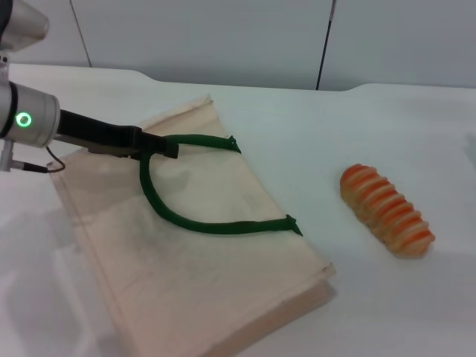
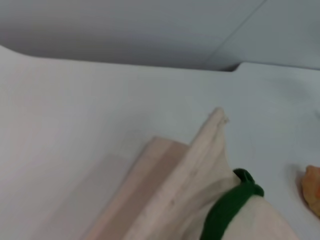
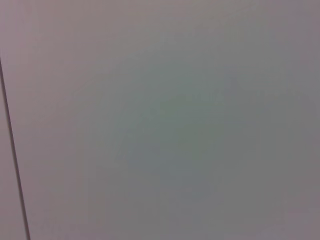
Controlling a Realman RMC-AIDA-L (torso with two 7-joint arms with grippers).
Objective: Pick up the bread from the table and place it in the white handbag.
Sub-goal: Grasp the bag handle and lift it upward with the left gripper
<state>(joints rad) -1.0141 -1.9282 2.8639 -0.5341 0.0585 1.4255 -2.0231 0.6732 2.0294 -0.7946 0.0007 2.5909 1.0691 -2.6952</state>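
Observation:
The bread [image 1: 387,211], a small ridged loaf striped orange and cream, lies on the white table [image 1: 387,312] at the right. A sliver of it shows in the left wrist view [image 2: 313,192]. The white handbag [image 1: 201,275] lies flat at the left and centre, its dark green handles [image 1: 216,226] on top. My left gripper [image 1: 162,147] reaches in from the left and is shut on the bend of the upper green handle. In the left wrist view the bag's cloth edge [image 2: 200,150] stands raised, with the green strap [image 2: 230,210] beside it. The right gripper is out of view.
A grey wall [image 1: 223,37] with vertical seams runs behind the table's far edge. The right wrist view shows only a plain grey surface [image 3: 165,120] with one dark seam. Bare tabletop lies between the bag and the bread.

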